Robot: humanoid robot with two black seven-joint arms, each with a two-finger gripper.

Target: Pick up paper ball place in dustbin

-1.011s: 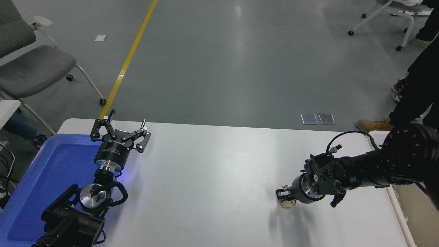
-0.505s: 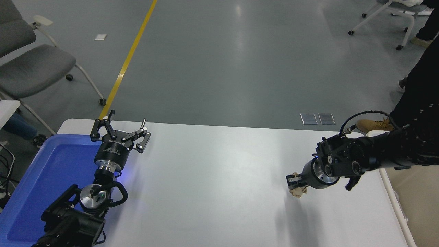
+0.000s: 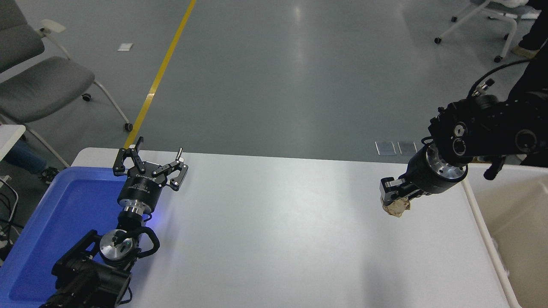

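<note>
Table [image 3: 265, 239]: a white top filling the near half of the scene, its far edge running left to right in front of the grey floor.
Dustbin [image 3: 520, 222]: cream-white with beige inner walls, standing just beside the table's right edge; only its left part is in view, the thick rim running along the table side.
Blue tray [image 3: 55, 218]: shallow, bright blue, lying on the table's left end and reaching the near left corner.
Chairs: a grey chair [image 3: 38, 85] on castors stands on the floor at the far left; the white legs of another chair [image 3: 483, 19] show at the far right.
Yellow line [image 3: 160, 72]: a stripe on the floor, running from the table's far left corner away to the far edge.
Right arm: comes in from the right edge above the dustbin's far end and points leftward and down over the table's right end.
Left arm: parked at the near left, over the blue tray's right edge.
Left gripper [image 3: 150, 164]: fingers spread apart, holding nothing, above the table's far left area.
Right gripper [image 3: 394, 197]: fingers closed around the paper ball, raised above the table top.
Paper ball [image 3: 397, 207]: tan and creased, clamped in the right gripper and hanging below its fingers, in the air over the table's right end, near the dustbin's rim but left of it.
</note>
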